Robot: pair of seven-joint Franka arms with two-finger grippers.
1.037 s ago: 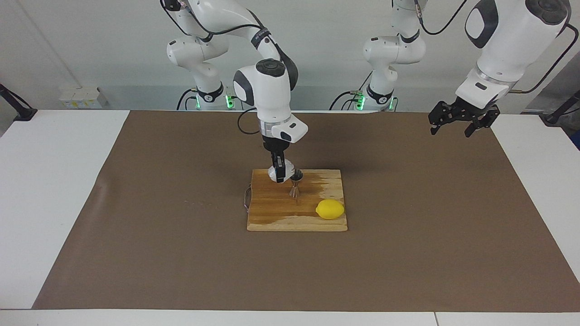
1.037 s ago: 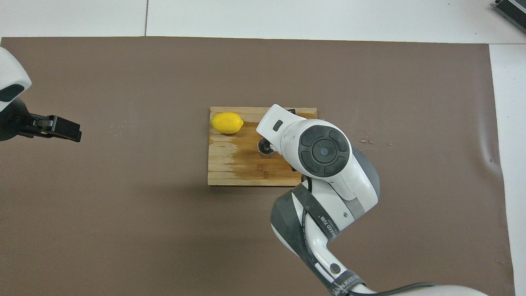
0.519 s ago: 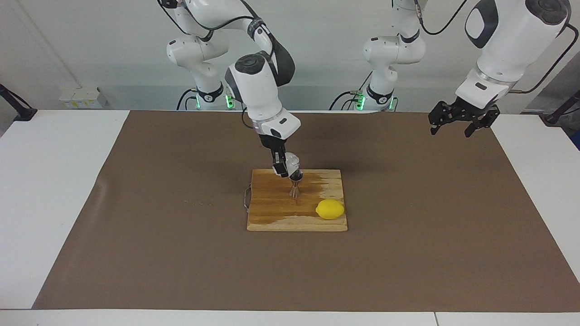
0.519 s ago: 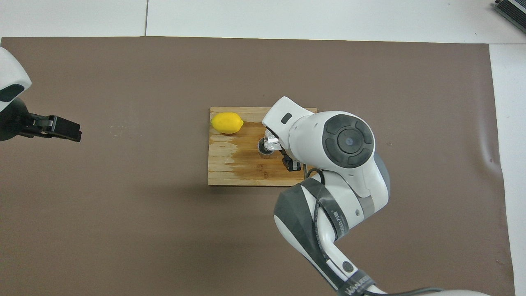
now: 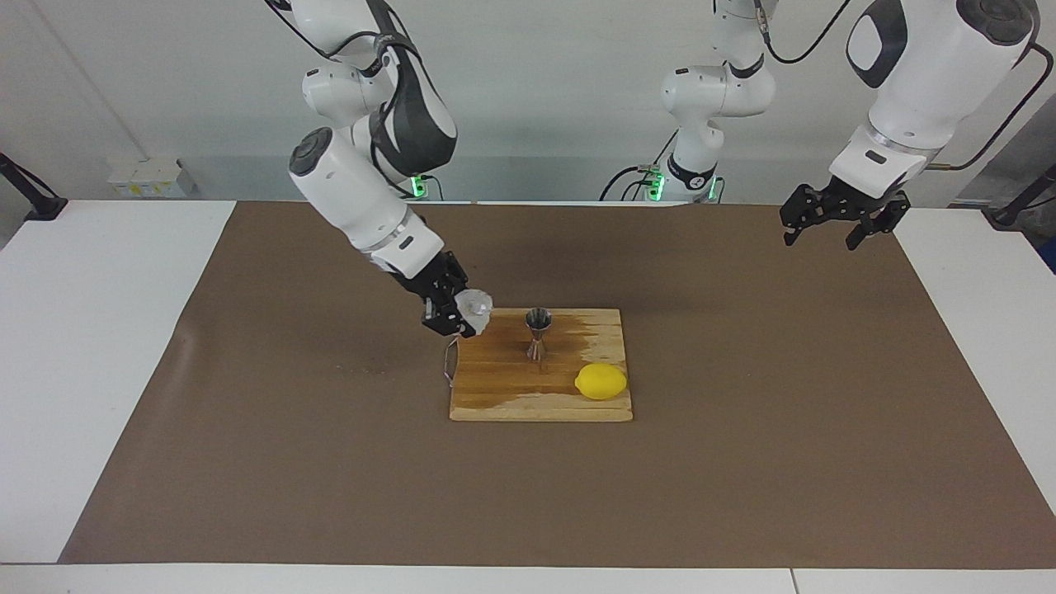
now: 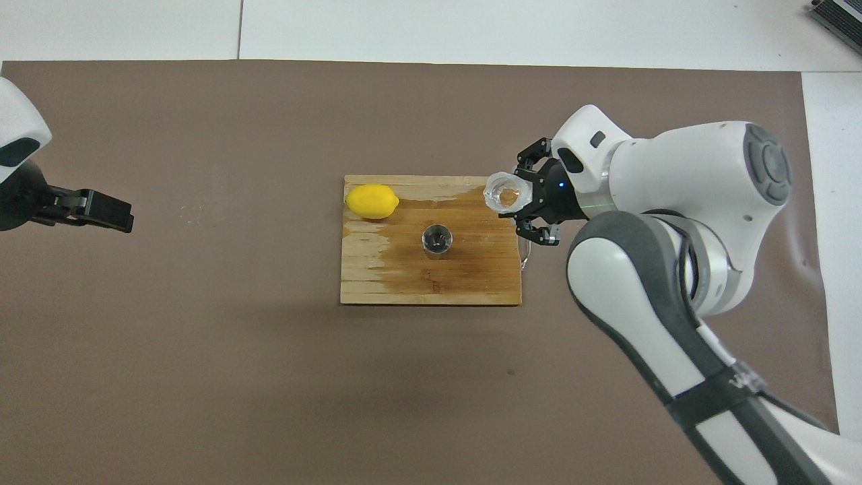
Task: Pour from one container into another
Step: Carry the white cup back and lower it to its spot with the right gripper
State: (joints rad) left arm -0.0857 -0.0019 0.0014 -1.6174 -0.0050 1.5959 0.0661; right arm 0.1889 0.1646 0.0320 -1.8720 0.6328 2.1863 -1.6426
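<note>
Right gripper (image 5: 459,316) pinches the translucent cup (image 5: 474,309), tilted, mid-frame in the facing view, over the wooden board's (image 5: 540,396) corner at the right arm's end. Steel jigger (image 5: 538,332) stands upright mid-board, apart from the cup. Lemon (image 5: 601,381) sits at the board's lower right corner. Left gripper (image 5: 833,221) hangs spread, waiting, upper right over the brown mat (image 5: 742,462).

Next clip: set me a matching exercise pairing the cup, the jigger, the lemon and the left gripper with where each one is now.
Things:
1. translucent cup
2. steel jigger
3. lemon
4. left gripper

Places:
A. upright at the wooden board's middle
B. on the board's corner farthest from the robots, toward the left arm's end
C. open, over the brown mat
D. held in the right gripper over the board's edge

Pairs: 1-D, 2-A, 3-B, 4-C
</note>
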